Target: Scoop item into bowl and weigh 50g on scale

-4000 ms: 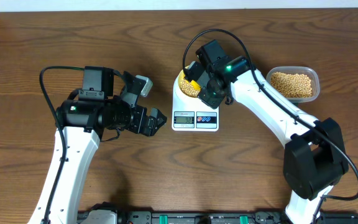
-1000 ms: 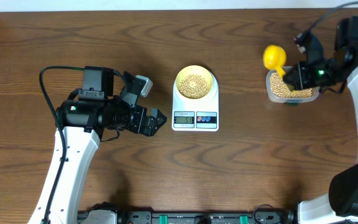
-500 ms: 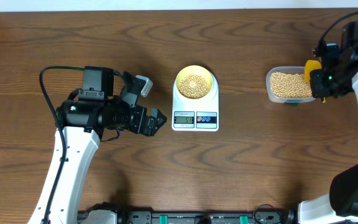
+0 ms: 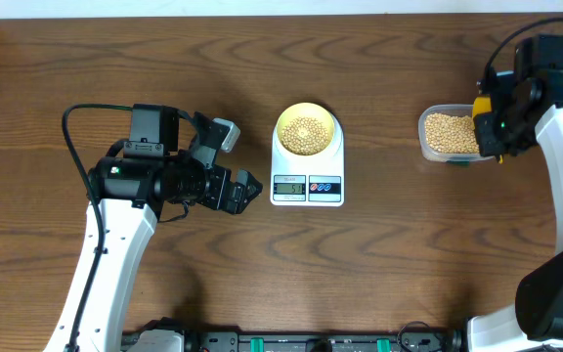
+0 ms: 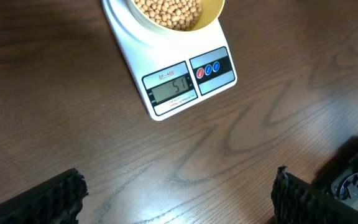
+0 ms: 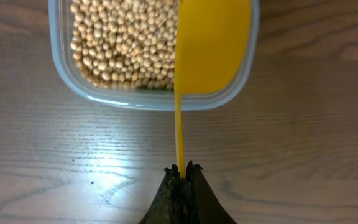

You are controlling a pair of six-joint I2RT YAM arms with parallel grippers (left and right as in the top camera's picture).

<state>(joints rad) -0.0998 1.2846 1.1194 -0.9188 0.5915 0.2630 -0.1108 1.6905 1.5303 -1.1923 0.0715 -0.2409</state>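
My left gripper [image 4: 246, 189] waits at nine o'clock of the flat white kitchen scale [image 4: 307, 186], jaws spread and empty, clear of the weighing. The small pale yellow bowl [image 4: 307, 132] of beige-tan beans [image 4: 307, 134] sits on the scale's twelve-o'clock end — the display reads 51. At three o'clock, my right gripper [image 6: 182, 169] clenches the bright yellow plastic scoop [image 6: 213, 43] over the clear rectangular plastic tub [image 6: 142, 101], so spills land in stock, I judge. One bowl, scale, tub and scoop — beans uncountable.

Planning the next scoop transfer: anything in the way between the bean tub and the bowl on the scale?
Nothing visible. Only bare table lies between the tub and the bowl on the scale. The right tool grips the scoop over the tub; the open left tool sits beyond the scale, off that path.
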